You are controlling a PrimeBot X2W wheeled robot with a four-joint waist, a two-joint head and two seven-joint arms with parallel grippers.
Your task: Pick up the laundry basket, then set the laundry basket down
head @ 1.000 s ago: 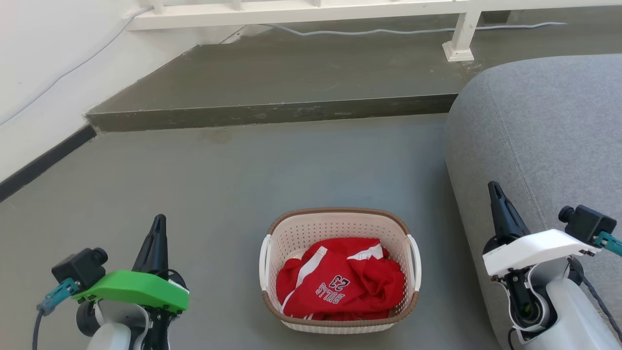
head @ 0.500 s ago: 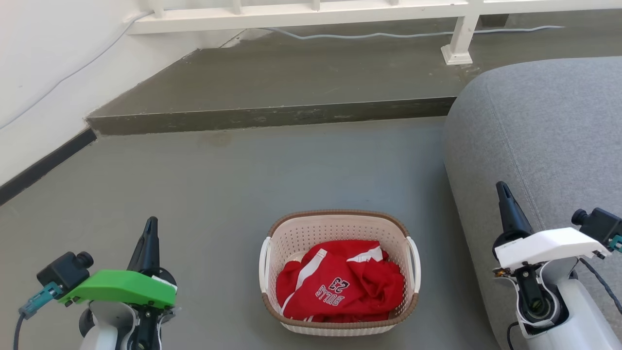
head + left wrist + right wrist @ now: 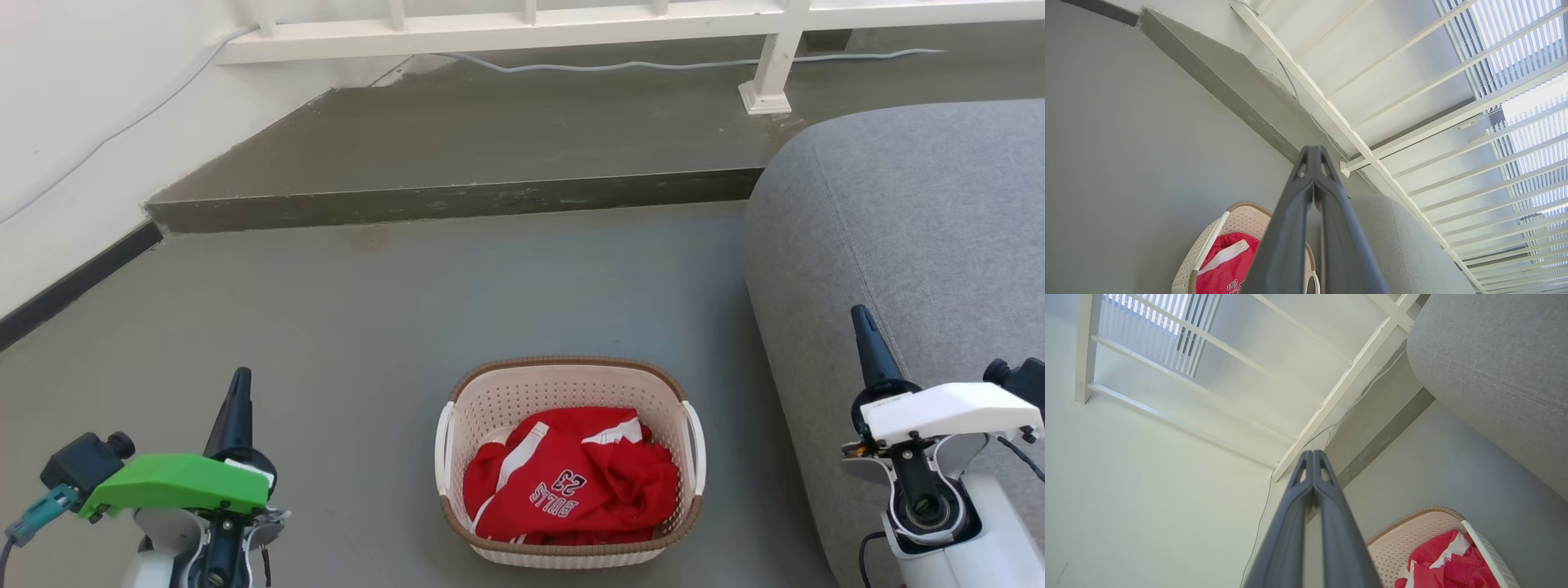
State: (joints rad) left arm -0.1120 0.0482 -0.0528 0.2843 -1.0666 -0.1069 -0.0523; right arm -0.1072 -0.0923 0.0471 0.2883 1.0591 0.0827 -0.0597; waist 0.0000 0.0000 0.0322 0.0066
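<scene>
The laundry basket point(image 3: 569, 384) sits on the grey floor at the lower middle of the head view, cream with a brown rim and two white side handles, and holds a red jersey point(image 3: 571, 478). My left gripper point(image 3: 240, 377) is well to the basket's left, fingers shut together and empty. My right gripper point(image 3: 859, 314) is to the basket's right, over the sofa's edge, also shut and empty. The left wrist view catches the laundry basket point(image 3: 1237, 216) beside the left gripper point(image 3: 1313, 150). In the right wrist view, the basket point(image 3: 1404, 539) lies below and right of the right gripper point(image 3: 1312, 453).
A grey sofa point(image 3: 922, 245) fills the right side, close to the basket. A raised dark step point(image 3: 457, 196) crosses the floor behind it, with a white railing point(image 3: 522, 24) and a cable point(image 3: 669, 61) beyond. A white wall point(image 3: 73, 122) with a dark baseboard runs along the left.
Both grippers have drawn slightly outward in the head view, away from the basket. The scene has shifted slightly down, so the camera moved. The basket stays on the floor.
</scene>
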